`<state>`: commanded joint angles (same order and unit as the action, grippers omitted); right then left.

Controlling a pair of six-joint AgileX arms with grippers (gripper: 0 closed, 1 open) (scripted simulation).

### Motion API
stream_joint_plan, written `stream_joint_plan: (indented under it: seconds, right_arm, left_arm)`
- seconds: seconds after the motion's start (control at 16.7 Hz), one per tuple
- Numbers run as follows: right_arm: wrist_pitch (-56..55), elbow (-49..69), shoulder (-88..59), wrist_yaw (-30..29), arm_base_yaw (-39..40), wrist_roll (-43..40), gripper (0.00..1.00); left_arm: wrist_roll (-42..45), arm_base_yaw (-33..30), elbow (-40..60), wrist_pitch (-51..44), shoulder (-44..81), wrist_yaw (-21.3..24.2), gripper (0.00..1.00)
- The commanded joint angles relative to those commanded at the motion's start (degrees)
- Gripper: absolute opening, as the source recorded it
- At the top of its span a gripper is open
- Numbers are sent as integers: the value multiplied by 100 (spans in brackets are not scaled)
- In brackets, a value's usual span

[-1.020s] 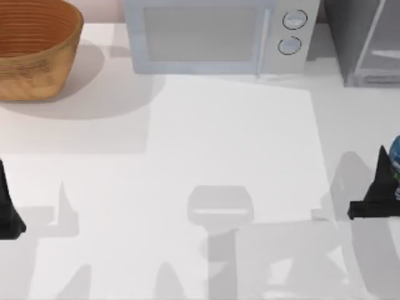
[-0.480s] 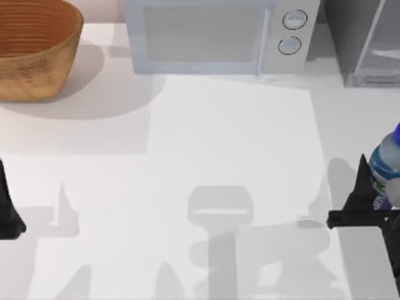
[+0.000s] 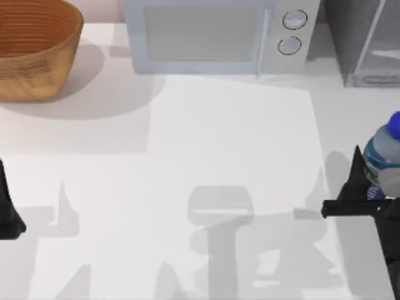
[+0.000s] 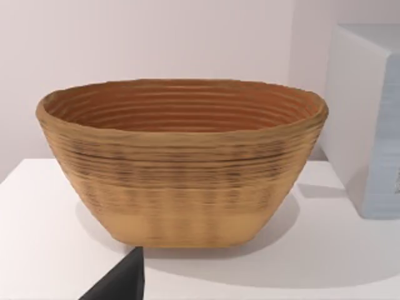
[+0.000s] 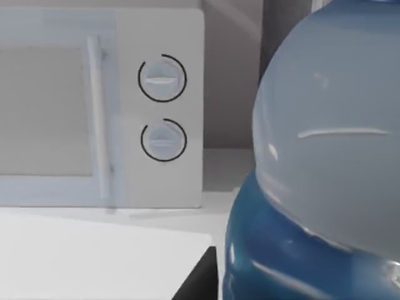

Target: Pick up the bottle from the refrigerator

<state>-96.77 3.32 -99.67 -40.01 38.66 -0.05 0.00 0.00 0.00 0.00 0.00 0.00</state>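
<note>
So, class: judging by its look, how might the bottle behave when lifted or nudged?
The bottle looks smooth and rounded, so it may slip or roll if laid down. Its narrow capped top suggests it could tip. The right hand is at it.

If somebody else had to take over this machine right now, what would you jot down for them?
Right gripper: at the table's right edge, shut on the bottle, which is upright with its blue cap on top.
Left gripper: parked at the left edge, holding nothing.
Refrigerator: back right corner, beside the microwave; a basket sits back left.
Done: bottle is out of the refrigerator and held.
Left: probably just keep the grip steady.
</note>
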Motion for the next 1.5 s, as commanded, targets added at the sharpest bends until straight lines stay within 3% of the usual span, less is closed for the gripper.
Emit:
stream_joint_plan:
  seconds: [0.36,0.72,1.5]
  right_arm:
    - [-811,578,-1554,556,-569,-21,0]
    - [-1020,739,-1802,733,-746,-21,0]
    - [-1020,739,-1802,733,-746,-21,98]
  left_arm:
    - [0,0,0,0,0,0,100]
    - [0,0,0,0,0,0,100]
    - [0,0,0,0,0,0,100]
